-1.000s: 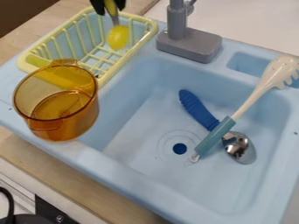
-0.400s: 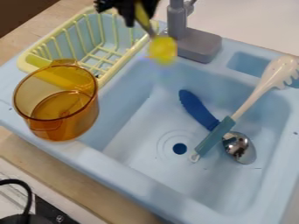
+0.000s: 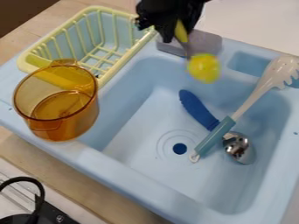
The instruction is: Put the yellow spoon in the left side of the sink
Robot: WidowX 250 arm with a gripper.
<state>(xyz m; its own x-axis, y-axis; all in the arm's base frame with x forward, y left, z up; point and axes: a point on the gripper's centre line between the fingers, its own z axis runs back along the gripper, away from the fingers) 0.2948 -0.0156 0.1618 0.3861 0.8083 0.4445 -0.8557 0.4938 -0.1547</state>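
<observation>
Gripper [image 3: 179, 36] clamped on yellow spoon [image 3: 203, 68] by its handle, bowl end down; both have shifted from above rack, past rack edge, to above rear of sink, near faucet base [image 3: 204, 40]; spoon is airborne, not yet placed; cable [image 3: 42, 192], lower L of view, has also swung R.

Task status (est.): transport phase, approx. halfway; spoon is clear of rack, but now appears R of target if "left" = view-L; next: traverse L, lower, then release; caution: pot may obstruct at far L, so keep bowl end clear of it.

Surface, largest first: pale blue sink [image 3: 134, 180], set in wood counter [image 3: 88, 190]; yellow rack [image 3: 111, 9], rear L; amber pot [image 3: 64, 124], on L rim, beside rack; server [image 3: 216, 135], teal handle in basin, white head over R rim; metal spoon [image 3: 197, 109], blue handle, in basin, touching or under server; drain [image 3: 179, 148], basin floor.

Room: white surface [image 3: 251, 22] behind sink; dark brown area, top L corner.
</observation>
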